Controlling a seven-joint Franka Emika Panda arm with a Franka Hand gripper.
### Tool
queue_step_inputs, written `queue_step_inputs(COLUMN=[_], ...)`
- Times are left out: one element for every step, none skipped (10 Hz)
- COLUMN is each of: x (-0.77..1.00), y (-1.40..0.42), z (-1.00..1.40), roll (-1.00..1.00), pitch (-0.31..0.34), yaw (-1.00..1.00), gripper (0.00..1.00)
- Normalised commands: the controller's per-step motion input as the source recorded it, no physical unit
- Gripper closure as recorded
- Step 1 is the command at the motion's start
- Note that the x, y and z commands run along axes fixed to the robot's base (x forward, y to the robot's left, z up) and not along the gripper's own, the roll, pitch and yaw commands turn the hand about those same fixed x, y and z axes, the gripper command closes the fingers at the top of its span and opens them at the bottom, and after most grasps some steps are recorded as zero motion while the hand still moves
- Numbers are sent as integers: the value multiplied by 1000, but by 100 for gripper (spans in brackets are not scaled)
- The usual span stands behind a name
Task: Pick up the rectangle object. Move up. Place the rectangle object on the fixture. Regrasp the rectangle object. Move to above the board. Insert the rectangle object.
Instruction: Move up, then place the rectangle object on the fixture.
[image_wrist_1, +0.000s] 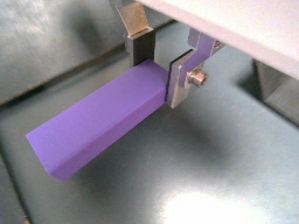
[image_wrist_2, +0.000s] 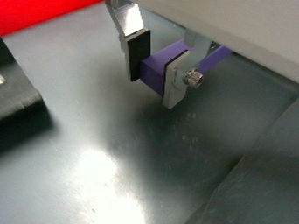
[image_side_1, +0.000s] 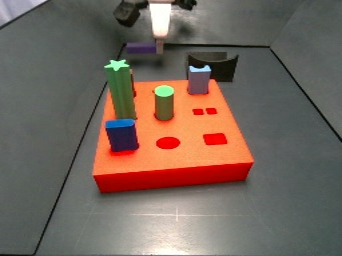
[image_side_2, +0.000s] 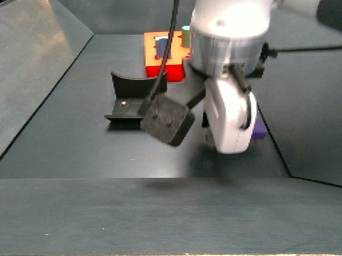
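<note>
The rectangle object (image_wrist_1: 93, 122) is a long purple bar lying low over the grey floor. My gripper (image_wrist_1: 162, 70) is shut on one end of it. In both wrist views the bar sits between the dark pad on one side and the silver finger plate on the other (image_wrist_2: 160, 63). In a side view the gripper (image_side_1: 158, 38) hangs behind the board (image_side_1: 174, 165), with the bar (image_side_1: 140, 48) showing under it. The board is a red-orange slab. The black fixture (image_side_1: 214, 66) stands at the board's far right corner, apart from the gripper, and also shows from the opposite side (image_side_2: 130, 101).
On the board stand a green star post (image_side_1: 119, 90), a green cylinder (image_side_1: 163, 102), a lavender peg (image_side_1: 199, 78) and a blue block (image_side_1: 122, 134). Open round and square holes (image_side_1: 211, 138) lie on its right half. Grey walls ring the floor.
</note>
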Motion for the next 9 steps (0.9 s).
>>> queue_step_inputs(x=[-18,-14,0,-2,-11,-16,-20,-26,-29], y=[-20,-14,0,-3,-1,-3,-3,-5,-7], z=[406,267,1000,1000,1000,1000,1000,1000,1000], roll=[54,70,0,15,32,48,64,84,98], pitch=[60,84,0,15,31,49,66,87,94], yaw=[11,6,0,-1,-3,-8,-8,-1,8], gripper=[100,100,100,100,100,100,100,100,100])
